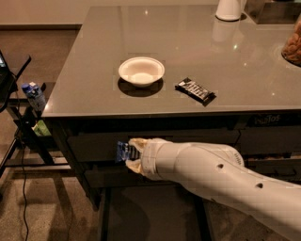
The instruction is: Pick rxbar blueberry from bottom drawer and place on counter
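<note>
1. A kitchen-like room: a glossy grey desk (94,70) sits over dark drawer fronts (94,146).
2. A white bowl (141,70) and a black snack bar (195,90) lie on it.
3. The pincer (128,152) grips the rxbar blueberry (122,151) before those drawers.

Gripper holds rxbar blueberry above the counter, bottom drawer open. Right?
Not above: the gripper holds the rxbar blueberry below the counter top, in front of the shallower drawer fronts, bottom drawer open. The camera view shows it.

Speckled beige floor (47,207) — dim, warm light (black stand (26,129) at left) — pale wall (37,12).
</note>
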Available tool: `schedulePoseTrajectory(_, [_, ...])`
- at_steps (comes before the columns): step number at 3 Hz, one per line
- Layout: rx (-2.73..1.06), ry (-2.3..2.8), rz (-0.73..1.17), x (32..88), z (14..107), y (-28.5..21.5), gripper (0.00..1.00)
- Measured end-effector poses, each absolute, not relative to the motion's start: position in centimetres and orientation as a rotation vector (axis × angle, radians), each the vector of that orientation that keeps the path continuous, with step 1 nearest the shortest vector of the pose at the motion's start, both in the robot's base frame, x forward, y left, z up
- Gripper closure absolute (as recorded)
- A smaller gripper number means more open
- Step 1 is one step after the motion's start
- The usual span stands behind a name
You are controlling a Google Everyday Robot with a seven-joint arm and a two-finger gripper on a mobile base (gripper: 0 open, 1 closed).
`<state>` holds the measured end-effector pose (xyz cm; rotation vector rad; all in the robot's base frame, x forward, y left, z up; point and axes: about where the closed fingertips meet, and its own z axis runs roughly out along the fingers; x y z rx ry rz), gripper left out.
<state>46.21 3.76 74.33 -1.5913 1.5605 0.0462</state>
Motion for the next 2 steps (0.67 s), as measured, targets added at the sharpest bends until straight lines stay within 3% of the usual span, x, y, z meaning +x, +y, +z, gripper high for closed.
schedulePoseTrajectory(2, [-1.625, 1.403, -0.1, 46.4, 83.9, 5.2, 1.0])
